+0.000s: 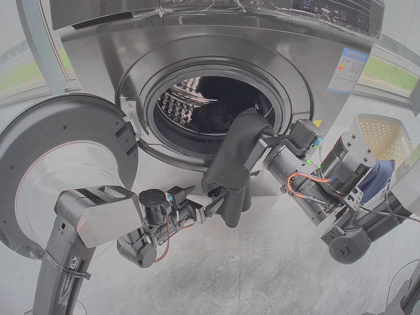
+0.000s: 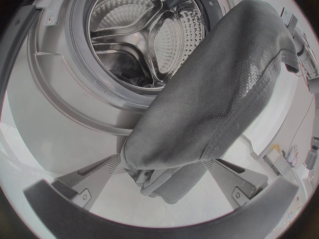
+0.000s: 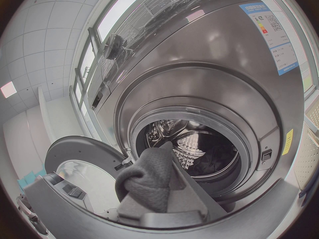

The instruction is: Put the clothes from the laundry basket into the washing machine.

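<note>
Mid-loading: holding dark garment (image 1: 234,162) in clamped right hand (image 1: 257,147) at washing machine (image 1: 109,66) door opening, mostly hanging outside; bracketing it lower down with left hand (image 1: 217,204), spread wide. Next, probably: lift hanging part inside, push into drum (image 1: 179,106), release.

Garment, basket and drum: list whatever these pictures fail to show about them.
1. Basket: head view, the right arm covers most of it; what it holds cannot be told.
2. Heap in the drum: head view, the garment hides part; the number of pieces is unclear.
3. Right gripper: right wrist view, the garment covers one finger.
4. Garment: bunched in every view; its kind cannot be told.
</note>
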### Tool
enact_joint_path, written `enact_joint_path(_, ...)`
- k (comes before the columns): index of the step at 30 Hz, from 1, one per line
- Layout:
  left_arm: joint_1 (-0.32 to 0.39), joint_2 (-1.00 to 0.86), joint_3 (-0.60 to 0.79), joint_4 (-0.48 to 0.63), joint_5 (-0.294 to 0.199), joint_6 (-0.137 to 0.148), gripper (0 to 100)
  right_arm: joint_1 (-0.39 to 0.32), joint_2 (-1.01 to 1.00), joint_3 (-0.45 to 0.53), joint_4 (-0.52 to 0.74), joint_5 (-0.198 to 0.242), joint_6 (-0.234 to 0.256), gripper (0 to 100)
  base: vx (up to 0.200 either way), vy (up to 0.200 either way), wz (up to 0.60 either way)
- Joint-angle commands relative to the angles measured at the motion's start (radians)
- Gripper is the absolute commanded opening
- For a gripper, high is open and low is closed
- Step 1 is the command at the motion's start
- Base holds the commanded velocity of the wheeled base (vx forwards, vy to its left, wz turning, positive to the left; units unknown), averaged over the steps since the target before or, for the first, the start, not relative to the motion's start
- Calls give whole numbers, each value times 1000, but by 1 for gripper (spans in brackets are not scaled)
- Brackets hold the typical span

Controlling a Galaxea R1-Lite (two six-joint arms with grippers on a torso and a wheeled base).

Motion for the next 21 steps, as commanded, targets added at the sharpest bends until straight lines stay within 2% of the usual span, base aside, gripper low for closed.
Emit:
enact_joint_path(1, -2, 30, -44, 0, 1, 0, 100, 0, 6, 0, -1, 0, 0, 0, 0, 0, 0)
enact_joint_path(3, -2, 42, -71, 0, 1, -2, 100, 0, 6, 2, -1, 0, 0, 0, 0, 0, 0)
enact_joint_path(4, -2, 47, -84, 0, 2, -2, 0, 0, 6, 2, -1, 0, 0, 0, 0, 0, 0)
enact_joint_path(10, -2, 65, -142, -2, 7, -5, 0, -1, 6, 5, -4, 0, 2, 0, 0, 0, 0)
enact_joint_path(15, 1, 31, -123, -3, 10, -2, 0, -15, 4, 11, -5, 0, 2, 0, 0, 0, 0)
enact_joint_path(21, 10, -131, 30, -3, 1, -2, 0, -50, 4, 11, 2, -2, 9, 0, 0, 0, 0)
